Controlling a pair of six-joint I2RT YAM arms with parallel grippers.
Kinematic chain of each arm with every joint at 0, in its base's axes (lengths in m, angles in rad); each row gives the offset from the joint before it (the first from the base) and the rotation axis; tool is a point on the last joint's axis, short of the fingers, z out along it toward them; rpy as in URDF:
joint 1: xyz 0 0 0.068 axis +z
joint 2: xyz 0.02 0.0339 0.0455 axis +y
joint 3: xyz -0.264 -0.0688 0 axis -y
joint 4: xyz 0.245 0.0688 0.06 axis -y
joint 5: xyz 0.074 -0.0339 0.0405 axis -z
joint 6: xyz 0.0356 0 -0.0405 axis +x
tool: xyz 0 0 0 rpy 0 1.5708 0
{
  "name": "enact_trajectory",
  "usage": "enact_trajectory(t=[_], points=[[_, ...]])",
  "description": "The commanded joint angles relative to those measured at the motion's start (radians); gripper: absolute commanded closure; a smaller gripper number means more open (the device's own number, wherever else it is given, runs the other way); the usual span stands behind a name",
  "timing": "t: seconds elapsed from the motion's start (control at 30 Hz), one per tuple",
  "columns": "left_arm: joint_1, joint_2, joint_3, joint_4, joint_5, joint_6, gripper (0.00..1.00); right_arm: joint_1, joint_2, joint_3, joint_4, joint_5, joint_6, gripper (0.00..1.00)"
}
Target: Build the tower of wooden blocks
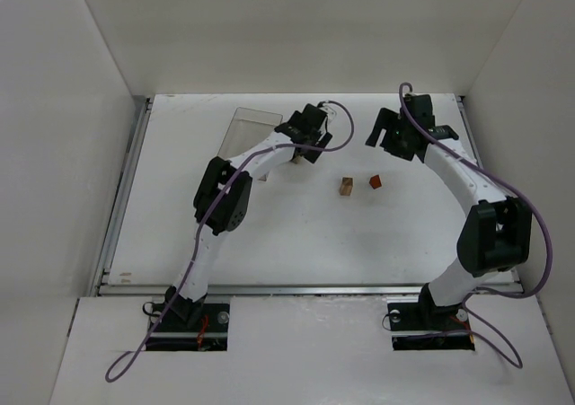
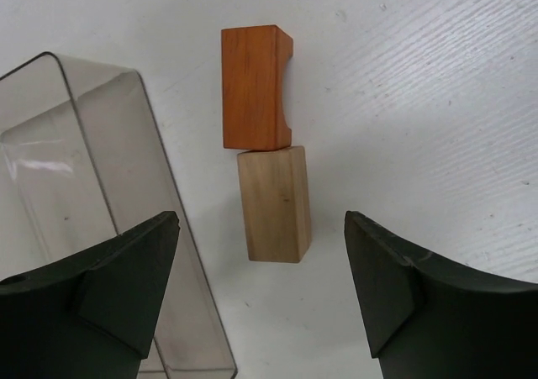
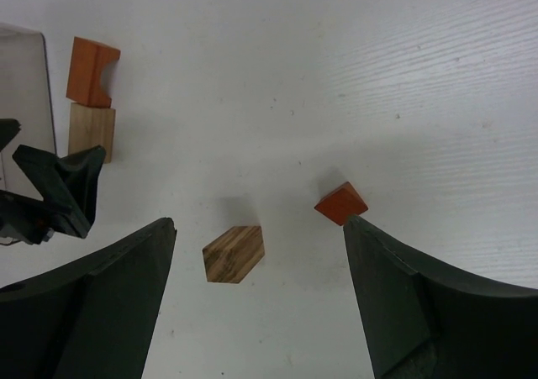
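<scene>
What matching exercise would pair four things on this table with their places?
Things: A notched orange block; B striped brown block; C small red block; D clear box.
Places: 1 by a fingertip of the right gripper; 2 touching the pale block; 3 beside the left gripper; 4 just left of the small red block.
Pairs: A-2; B-4; C-1; D-3.
</scene>
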Motion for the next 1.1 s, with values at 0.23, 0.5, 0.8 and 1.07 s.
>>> enact_trajectory(t=[0.23,0.5,0.8,1.07], points=[[0.04,0.05,0.024,0.009,0.132,-0.065,0.26,0.006,0.039,0.074,0.03,-0.082,-0.013,0.14],[0.073,0.069,0.015,0.018,0.181,-0.077,0.53,0.006,0.07,0.117,0.02,-0.101,-0.013,0.14],[0.073,-0.031,-0.062,0.006,0.193,-0.007,1.0,0.006,0.04,0.126,-0.01,-0.188,-0.071,0.15],[0.052,-0.275,-0.073,-0.033,0.246,0.078,1.0,-0.029,-0.043,0.15,-0.019,-0.51,-0.125,0.08]])
